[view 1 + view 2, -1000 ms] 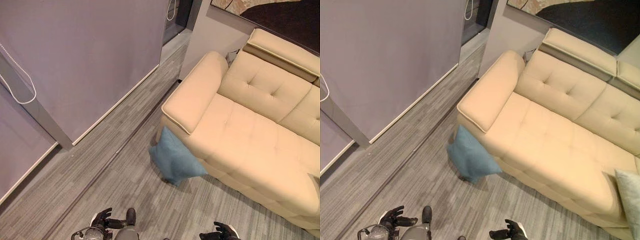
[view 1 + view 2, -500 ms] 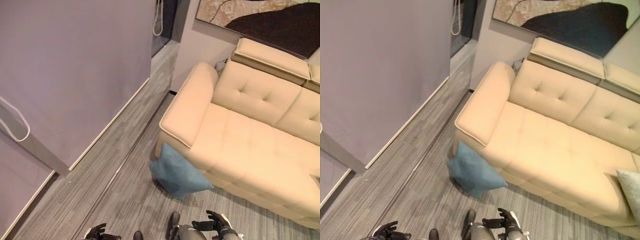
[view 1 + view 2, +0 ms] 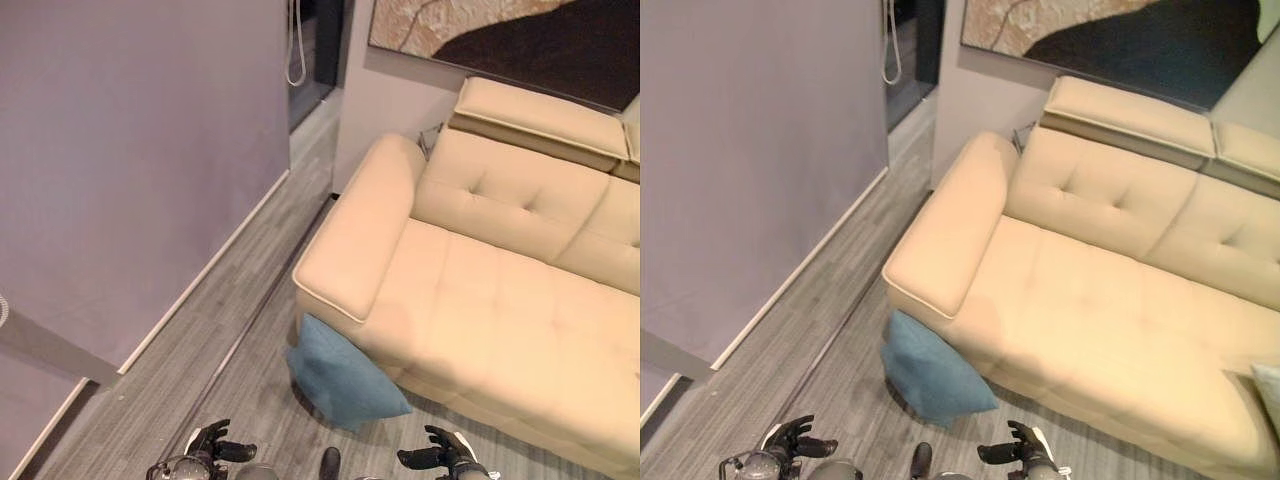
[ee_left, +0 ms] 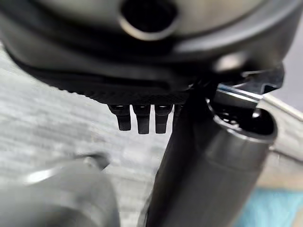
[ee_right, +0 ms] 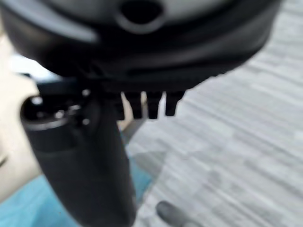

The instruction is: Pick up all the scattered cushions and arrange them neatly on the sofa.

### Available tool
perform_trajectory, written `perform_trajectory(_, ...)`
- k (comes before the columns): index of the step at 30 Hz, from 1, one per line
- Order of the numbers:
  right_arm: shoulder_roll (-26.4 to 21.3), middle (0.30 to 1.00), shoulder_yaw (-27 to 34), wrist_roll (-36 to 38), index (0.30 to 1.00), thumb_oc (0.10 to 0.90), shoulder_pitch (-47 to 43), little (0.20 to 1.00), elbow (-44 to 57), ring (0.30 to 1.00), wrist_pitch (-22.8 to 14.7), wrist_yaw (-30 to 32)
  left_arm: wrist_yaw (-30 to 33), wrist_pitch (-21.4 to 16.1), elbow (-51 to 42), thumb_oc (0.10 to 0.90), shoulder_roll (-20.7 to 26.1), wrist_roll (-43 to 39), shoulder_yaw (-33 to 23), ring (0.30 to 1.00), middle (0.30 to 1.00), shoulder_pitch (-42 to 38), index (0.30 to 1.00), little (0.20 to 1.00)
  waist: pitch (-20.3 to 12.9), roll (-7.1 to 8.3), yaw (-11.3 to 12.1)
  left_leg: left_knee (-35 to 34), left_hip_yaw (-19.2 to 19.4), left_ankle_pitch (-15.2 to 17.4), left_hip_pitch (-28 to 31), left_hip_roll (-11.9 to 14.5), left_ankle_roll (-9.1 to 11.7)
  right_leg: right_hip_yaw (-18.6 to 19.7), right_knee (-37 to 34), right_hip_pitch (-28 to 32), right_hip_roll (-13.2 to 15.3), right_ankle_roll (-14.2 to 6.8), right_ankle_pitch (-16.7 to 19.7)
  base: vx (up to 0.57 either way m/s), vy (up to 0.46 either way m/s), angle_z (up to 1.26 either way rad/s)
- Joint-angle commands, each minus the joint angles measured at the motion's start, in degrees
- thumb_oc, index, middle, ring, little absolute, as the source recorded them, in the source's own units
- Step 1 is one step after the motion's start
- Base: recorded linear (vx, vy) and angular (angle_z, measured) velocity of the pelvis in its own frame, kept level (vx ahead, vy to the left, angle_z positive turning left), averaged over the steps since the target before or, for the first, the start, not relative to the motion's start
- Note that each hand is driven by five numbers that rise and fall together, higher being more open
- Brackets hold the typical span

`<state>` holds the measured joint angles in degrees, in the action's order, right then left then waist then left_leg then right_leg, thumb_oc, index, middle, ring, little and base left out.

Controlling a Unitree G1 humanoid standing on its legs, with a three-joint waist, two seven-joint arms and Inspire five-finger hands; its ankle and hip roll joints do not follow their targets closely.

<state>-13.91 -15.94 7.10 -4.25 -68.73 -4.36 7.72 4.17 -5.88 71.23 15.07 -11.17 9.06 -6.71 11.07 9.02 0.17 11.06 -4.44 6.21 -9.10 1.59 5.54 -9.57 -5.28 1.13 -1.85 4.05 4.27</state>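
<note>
Leaning against the front corner of a cream sofa (image 3: 500,300), a blue cushion (image 3: 340,375) stands tilted on the grey floor (image 3: 230,330), its upper edge touching the sofa base just below the armrest (image 3: 355,245). The robot's left hand (image 3: 212,446) and right hand (image 3: 440,458) show at the lower edge of the head views, both well above the floor and both holding nothing. Each hand's fingers are released, spread and only loosely bent, thumbs turned inward toward one another. The blue cushion lies ahead of the fingers and between the two hands, nearer the right hand's fingers (image 5: 147,104), apart from both; a strip of its blue cloth shows past the thumb in each wrist view. A second, pale cushion (image 3: 1270,385) rests on the sofa seat at its far right end, well beyond the right hand's fingers. A dark painting (image 3: 1120,35) hangs on the wall above the sofa back.
</note>
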Motion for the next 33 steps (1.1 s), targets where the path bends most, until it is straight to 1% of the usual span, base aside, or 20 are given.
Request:
perform_trajectory(1, -3.7, 0.900, 0.6, -0.4, 0.900, 0.800, -0.2, 0.900, 1.4, 0.900, -1.3, 0.9, 0.5, -1.1, 0.0, 0.800, -0.3, 0.7, 2.3, 0.900, 0.900, 1.0, 0.900, 0.900, 0.8, -2.65, 2.6, -1.5, -5.1, -6.0, -2.0, -2.1, -1.5, 3.4, 8.3, 1.1, 2.1, -6.8, -9.2, 0.17, 0.227, -0.79)
perform_trajectory(2, -3.6, 0.900, 0.7, -0.6, 0.900, 0.800, -0.1, 0.900, 1.5, 0.900, -1.3, 0.7, 0.2, -0.9, 0.4, 0.800, -0.4, 0.7, 1.9, 0.900, 0.900, 1.2, 0.900, 0.900, 0.1, -3.20, 2.3, -4.6, -5.2, -6.0, 0.0, -1.6, -1.6, 4.3, 8.6, 1.2, 2.2, -7.2, -9.6, 0.17, 0.226, -0.69)
perform_trajectory(3, -3.6, 0.900, 0.7, -0.6, 0.900, 0.800, -0.1, 0.900, 1.5, 0.900, -1.3, 0.7, 0.2, -0.9, 0.4, 0.800, -0.4, 0.7, 1.9, 0.900, 0.900, 1.2, 0.900, 0.900, 0.2, -3.20, 2.4, -4.8, -5.2, -6.0, 0.2, -1.6, -1.6, 4.4, 8.6, 1.3, 2.2, -7.2, -9.6, 0.14, 0.217, -0.72)
perform_trajectory(5, -3.6, 0.900, 0.8, -0.8, 0.900, 0.800, -0.6, 0.900, 2.2, 0.900, -1.2, 0.9, 0.1, -0.9, 0.5, 0.800, -0.1, 1.3, 2.0, 0.900, 0.900, 1.4, 0.900, 0.900, 0.1, -3.48, 2.0, -4.6, -3.6, -5.8, 0.7, -2.0, -2.5, 5.8, 10.7, -0.6, 3.9, -8.6, -9.6, 0.05, 0.262, -1.04)
perform_trajectory(7, -3.6, 0.900, 0.9, -0.5, 0.900, 0.800, -0.8, 0.900, 2.6, 0.900, -1.3, 0.9, 0.1, -0.9, 0.5, 0.800, 0.0, 1.6, 2.2, 0.900, 0.900, 1.3, 0.900, 0.900, 0.3, -3.58, 2.1, -4.5, -2.6, -5.7, 0.5, -2.1, -2.8, 6.1, 11.4, -1.4, 4.4, -9.0, -9.7, -0.01, 0.197, -0.64)
perform_trajectory(10, -3.8, 0.900, 1.3, 0.5, 0.900, 0.800, -3.1, 0.900, 4.8, 0.900, -1.6, 2.0, 0.8, -1.3, -0.7, 0.800, 1.1, 0.9, 2.7, 0.900, 0.900, 0.0, 0.900, 0.900, 2.7, -4.16, 1.7, -3.1, 0.1, -4.9, -1.1, -2.5, -4.1, 7.1, 16.8, -6.7, 6.1, -10.0, -9.3, -0.12, 0.187, -0.54)
perform_trajectory(11, -3.8, 0.900, 1.3, 0.5, 0.900, 0.800, -3.1, 0.900, 4.8, 0.900, -1.6, 2.0, 0.8, -1.3, -0.7, 0.800, 1.1, 0.9, 2.7, 0.900, 0.900, -0.1, 0.900, 0.900, 2.7, -4.14, 1.8, -3.0, 0.2, -4.8, -1.2, -2.4, -4.1, 7.2, 16.9, -6.8, 6.1, -10.0, -9.3, -0.25, 0.164, -0.71)
perform_trajectory(12, -3.8, 0.900, 0.9, 1.0, 0.900, 0.800, -5.9, 0.900, 5.7, 0.900, -1.9, 3.2, 1.9, -1.7, -1.6, 0.800, 1.9, -0.2, 2.9, 0.900, 0.900, -1.7, 0.900, 0.900, 5.2, -4.43, 2.0, -1.2, 2.7, -4.3, -3.3, -2.3, -4.6, 6.7, 20.7, -11.6, 7.3, -10.7, -8.3, -0.27, 0.137, -0.78)
perform_trajectory(14, -4.0, 0.900, 0.5, 1.2, 0.900, 0.800, -8.2, 0.900, 6.6, 0.900, -2.3, 4.7, 3.2, -2.5, -2.9, 0.800, 2.6, -1.5, 3.3, 0.900, 0.900, -3.1, 0.900, 0.900, 6.8, -4.75, 2.9, 0.1, 4.8, -3.7, -5.3, -1.7, -4.8, 3.0, 22.4, -14.8, 9.8, -11.1, -6.9, -0.28, 0.130, -0.73)
perform_trajectory(16, -4.7, 0.900, 0.7, 1.3, 0.900, 0.800, -10.0, 0.900, 7.9, 0.900, -2.9, 6.3, 4.4, -3.3, -4.6, 0.800, 3.2, -3.4, 3.3, 0.900, 0.900, -4.1, 0.900, 0.900, 8.0, -5.38, 4.3, 1.2, 7.1, -3.2, -7.6, -0.8, -4.6, -5.4, 22.6, -16.1, 14.3, -10.6, -6.0, -0.18, 0.054, -0.79)
perform_trajectory(18, -5.3, 0.900, 0.4, 0.8, 0.900, 0.800, -11.6, 0.900, 10.1, 0.900, -3.5, 8.2, 5.8, -4.5, -7.9, 0.800, 3.8, -5.3, 3.2, 0.900, 0.900, -4.8, 0.900, 0.900, 10.0, -6.04, 5.0, 4.0, 8.4, -1.2, -10.0, 0.0, -4.4, -9.4, 24.0, -17.4, 16.3, -10.6, -7.1, -0.16, -0.010, -0.78)
perform_trajectory(19, -5.7, 0.900, 0.4, 0.4, 0.900, 0.800, -12.5, 0.900, 11.8, 0.900, -4.0, 9.6, 6.9, -5.3, -9.8, 0.800, 4.2, -6.2, 3.4, 0.900, 0.900, -5.7, 0.900, 0.900, 11.2, -6.32, 4.8, 6.0, 8.3, -1.0, -12.4, -0.2, -4.6, -8.3, 24.3, -19.5, 16.0, -10.5, -7.1, -0.29, 0.025, -0.57)
perform_trajectory(20, -6.8, 0.900, 0.5, -0.8, 0.900, 0.800, -13.9, 0.900, 15.6, 0.900, -4.5, 12.4, 9.0, -6.9, -13.9, 0.800, 4.8, -7.1, 3.3, 0.900, 0.900, -6.5, 0.900, 0.900, 12.4, -6.57, 4.7, 8.3, 8.7, -0.6, -16.3, -0.6, -4.8, -5.7, 24.2, -23.1, 14.9, -10.1, -6.8, -0.27, 0.040, -0.46)
perform_trajectory(22, -7.1, 0.900, 0.6, -1.3, 0.900, 0.800, -14.9, 0.900, 16.4, 0.900, -4.7, 13.8, 9.8, -7.1, -15.2, 0.800, 4.9, -8.0, 3.0, 0.900, 0.900, -6.8, 0.900, 0.900, 12.6, -6.71, 4.7, 9.3, 8.9, -0.5, -18.1, -0.5, -4.9, -5.5, 24.8, -25.3, 15.0, -10.1, -6.6, -0.14, 0.015, -0.25)
perform_trajectory(23, -7.4, 0.900, 1.1, -1.9, 0.900, 0.800, -16.0, 0.900, 19.1, 0.900, -4.8, 16.5, 11.5, -8.0, -16.8, 0.800, 5.0, -9.9, 2.6, 0.900, 0.900, -8.0, 0.900, 0.900, 12.8, -6.86, 4.1, 11.0, 9.1, -0.4, -21.7, -0.1, -5.0, -5.2, 24.9, -28.4, 15.0, -9.9, -6.5, -0.07, -0.022, -0.42)
perform_trajectory(25, -7.0, 0.900, 1.6, -2.9, 0.900, 0.800, -16.4, 0.900, 22.6, 0.900, -4.9, 18.6, 13.3, -8.6, -17.9, 0.800, 4.8, -11.3, 2.1, 0.900, 0.900, -9.6, 0.900, 0.900, 13.2, -7.05, 3.1, 13.0, 9.3, -0.2, -25.1, 0.3, -5.0, -4.6, 26.2, -32.0, 14.9, -9.8, -6.5, -0.08, 0.001, -0.28)
perform_trajectory(26, -7.0, 0.900, 1.6, -2.9, 0.900, 0.800, -16.3, 0.900, 22.7, 0.900, -4.8, 18.7, 13.3, -8.6, -17.9, 0.800, 4.8, -11.3, 2.1, 0.900, 0.900, -9.6, 0.900, 0.900, 13.1, -7.05, 3.2, 13.1, 9.3, -0.2, -25.3, 0.3, -5.0, -4.6, 26.3, -32.2, 14.9, -9.8, -6.6, -0.10, 0.008, -0.02)
perform_trajectory(27, -6.5, 0.900, 1.9, -3.3, 0.900, 0.800, -16.5, 0.900, 25.9, 0.900, -5.0, 20.5, 14.8, -9.0, -18.9, 0.800, 4.5, -12.1, 2.2, 0.900, 0.900, -11.5, 0.900, 0.900, 13.6, -7.09, 2.2, 15.1, 9.1, 0.0, -28.9, 0.4, -5.2, -3.8, 27.5, -35.6, 15.0, -9.6, -6.6, -0.08, 0.011, -0.02)
perform_trajectory(29, -5.9, 0.900, 2.3, -4.0, 0.900, 0.800, -16.2, 0.900, 27.9, 0.900, -5.1, 22.3, 16.5, -9.2, -19.8, 0.800, 4.4, -11.9, 2.3, 0.900, 0.900, -13.2, 0.900, 0.900, 13.8, -7.28, 1.4, 16.7, 9.0, 0.1, -32.0, 0.5, -5.4, -3.2, 29.3, -38.9, 15.2, -9.4, -6.8, -0.09, 0.034, -0.04)
perform_trajectory(33, -3.9, 0.900, 2.5, -1.4, 0.900, 0.800, -17.7, 0.900, 30.6, 0.900, -6.7, 23.4, 18.7, -9.4, -22.4, 0.800, 4.6, -11.6, 3.2, 0.900, 0.900, -17.7, 0.900, 0.900, 14.5, -7.99, 0.2, 19.4, 9.4, 0.4, -38.9, 0.1, -5.9, -1.1, 32.4, -46.8, 15.7, -9.5, -6.7, -0.10, 0.098, -0.06)
